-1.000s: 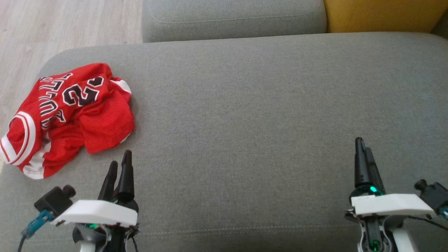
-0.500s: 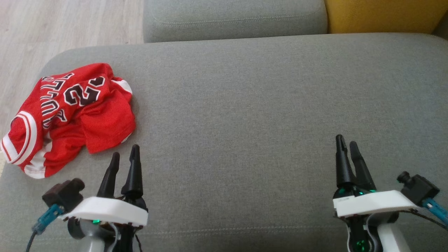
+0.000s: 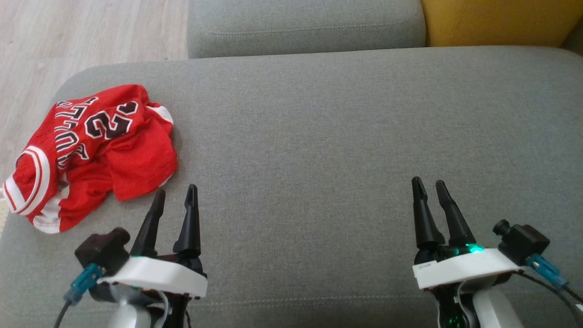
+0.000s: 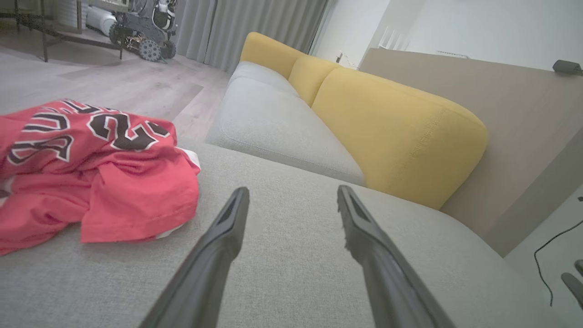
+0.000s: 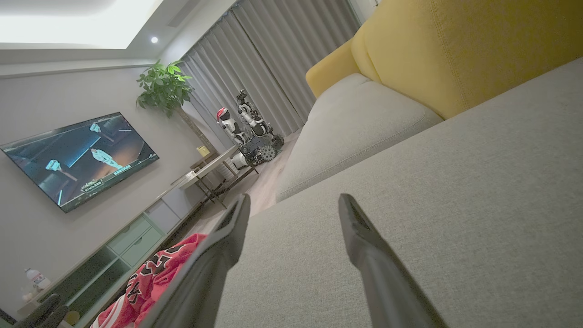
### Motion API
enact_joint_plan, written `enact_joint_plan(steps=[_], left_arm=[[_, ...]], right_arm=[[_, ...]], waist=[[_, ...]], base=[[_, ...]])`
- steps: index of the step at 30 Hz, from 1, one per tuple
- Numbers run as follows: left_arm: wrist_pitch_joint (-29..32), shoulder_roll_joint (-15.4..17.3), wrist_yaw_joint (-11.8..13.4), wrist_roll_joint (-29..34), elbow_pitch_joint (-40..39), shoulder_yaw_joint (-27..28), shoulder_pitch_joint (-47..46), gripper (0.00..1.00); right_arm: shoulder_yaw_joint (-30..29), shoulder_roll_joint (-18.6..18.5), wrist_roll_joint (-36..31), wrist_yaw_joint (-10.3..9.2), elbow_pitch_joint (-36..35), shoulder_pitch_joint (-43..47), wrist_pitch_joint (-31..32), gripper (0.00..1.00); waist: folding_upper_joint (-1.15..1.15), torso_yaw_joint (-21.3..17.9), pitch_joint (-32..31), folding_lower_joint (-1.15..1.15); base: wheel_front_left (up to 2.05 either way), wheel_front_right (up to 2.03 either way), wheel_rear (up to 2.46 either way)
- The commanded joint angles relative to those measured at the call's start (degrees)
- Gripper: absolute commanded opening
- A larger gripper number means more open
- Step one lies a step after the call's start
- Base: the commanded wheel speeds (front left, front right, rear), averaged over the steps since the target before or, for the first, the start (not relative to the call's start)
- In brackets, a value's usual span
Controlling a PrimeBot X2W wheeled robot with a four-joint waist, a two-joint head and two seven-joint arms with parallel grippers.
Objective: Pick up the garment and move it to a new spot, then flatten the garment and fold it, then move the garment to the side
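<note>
The red, jersey-style garment [image 3: 91,150] is seen crumpled in a heap at about ten o'clock on the grey seat cushion [image 3: 319,136], close to its rounded corner. Black-and-white lettering and numerals are turned upward, and white-trimmed edges are gathered at the heap's eight o'clock side.

The left gripper [image 3: 176,189] is held at seven o'clock in the head view. Its two dark fingers are spread apart and nothing is gripped between them. The garment's nearest fold is found just beside it, toward eleven o'clock from the fingertips, and is not touched.

The right gripper [image 3: 427,181] is placed at five o'clock, well apart from the garment, with its fingers likewise parted and empty over the cushion.

A second grey cushion [image 3: 305,23] is seen at twelve o'clock, a yellow backrest [image 3: 496,20] at one o'clock, and wooden floor [image 3: 68,36] at eleven o'clock.
</note>
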Motion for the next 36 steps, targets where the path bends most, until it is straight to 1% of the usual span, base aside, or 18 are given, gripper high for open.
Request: enact_joint_plan(steps=[1,18,28,33,36], left_arm=[[-0.82,0.73,0.40,2.01,-2.60,0.96,-2.57,1.00],[-3.68,1.00,0.46,14.19,-5.61,-1.32,-2.58,1.00],[-5.36,1.04,0.90,21.56,-7.22,-2.51,-2.30,1.00],[-6.19,1.02,1.91,25.29,-7.61,-2.58,-2.32,1.00],[-6.19,0.82,2.88,24.53,-7.20,-1.57,-2.24,1.00]], right_arm=[[1.66,-0.32,-2.19,0.32,-2.21,-3.25,-0.88,1.00],[6.03,-0.36,-12.39,0.38,-3.26,-4.10,-3.73,1.00],[8.10,-0.39,-17.99,0.41,-3.61,-4.46,-5.40,1.00],[8.83,-0.40,-20.87,0.43,-3.40,-4.72,-6.24,1.00],[8.17,-0.40,-20.43,0.43,-3.07,-4.67,-6.24,1.00]], waist=[[0.00,0.01,-0.03,0.00],[0.00,0.07,0.09,0.00],[0.00,-0.20,0.06,0.00],[0.00,-0.20,0.36,0.00],[0.00,-0.18,0.56,0.00]], base=[[0.00,0.00,0.00],[0.00,0.00,0.00],[0.00,0.00,0.00],[0.00,0.00,0.00],[0.00,0.00,0.00]])
